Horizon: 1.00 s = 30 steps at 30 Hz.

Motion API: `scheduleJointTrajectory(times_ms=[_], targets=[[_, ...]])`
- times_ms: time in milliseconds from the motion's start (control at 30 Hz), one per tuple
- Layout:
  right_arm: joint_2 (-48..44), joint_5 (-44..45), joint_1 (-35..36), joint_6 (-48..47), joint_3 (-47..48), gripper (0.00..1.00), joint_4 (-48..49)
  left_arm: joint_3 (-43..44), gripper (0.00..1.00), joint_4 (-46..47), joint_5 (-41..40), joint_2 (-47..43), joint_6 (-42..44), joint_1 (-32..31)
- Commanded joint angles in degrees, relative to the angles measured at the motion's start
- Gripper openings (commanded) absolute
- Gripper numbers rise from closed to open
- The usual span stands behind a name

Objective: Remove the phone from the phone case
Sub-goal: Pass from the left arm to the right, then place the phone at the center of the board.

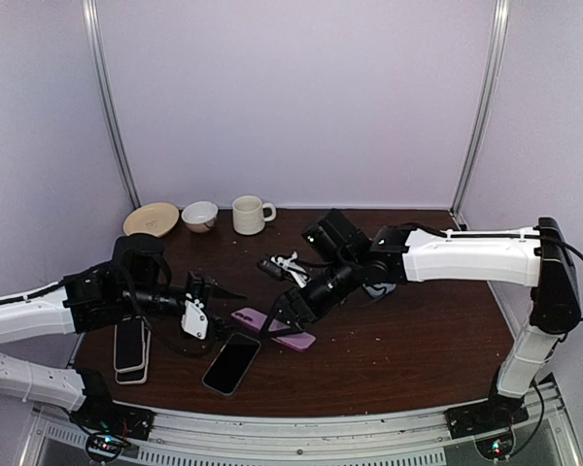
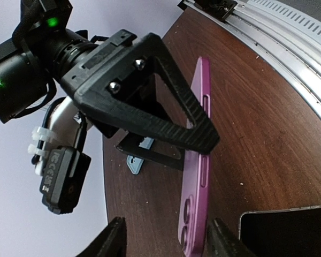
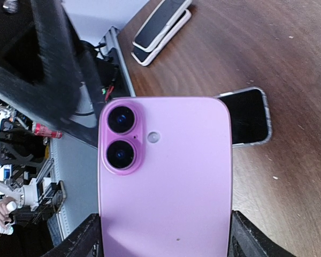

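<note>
My right gripper (image 1: 284,318) clamped across the purple phone (image 3: 166,182), its camera back facing my wrist, mid-table (image 1: 418,340), my left gripper (image 2: 168,243) spread wide around the phone's end, light-edged black-screened phone lying flat nearby, apart

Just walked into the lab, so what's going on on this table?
The right gripper grips a purple phone across its long edges, well above the table. The left gripper is open, close beside the phone's camera end. A light-rimmed phone lies flat nearby, apart from the purple phone.
</note>
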Motion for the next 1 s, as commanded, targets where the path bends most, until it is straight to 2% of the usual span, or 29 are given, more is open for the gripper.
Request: scheduleJointTrajectory(times_ms=[0,100,200,333,467,600,833,967], targets=[[-4.9,5.8,-1.9,0.4,-2.3,0.39,1.8,-1.1,0.6,4.2,-0.4,-0.7,0.4,-0.1],[-6.1,9.4,-3.5,1.0,-3.9,0.39,1.6,-1.4,0.69,4.5,-0.8,-0.7,0.6,-0.1],[-6.9,13.5,-5.2,1.0,-5.1,0.38,0.3,-1.5,0.74,4.7,-1.0,-0.6,0.8,-0.1],[-7.9,18.8,-7.6,2.1,-7.5,0.37,-0.1,-1.6,0.76,4.7,-1.4,-0.5,1.0,-0.1],[-7.8,29.4,-8.7,2.2,-8.5,0.37,-2.5,-1.5,0.77,4.6,-1.8,-0.4,0.8,0.0],[-4.7,37.4,-9.6,1.8,-7.7,0.37,-3.9,-1.1,0.78,4.3,-2.1,-0.1,0.6,-0.1],[4.2,41.8,-12.0,3.0,-2.9,0.37,-3.7,-1.0,0.78,3.9,-2.4,0.2,0.6,-0.1],[9.5,46.0,-13.0,7.1,1.0,0.38,-4.8,-0.9,0.78,4.0,-2.7,0.4,0.6,-0.1]])
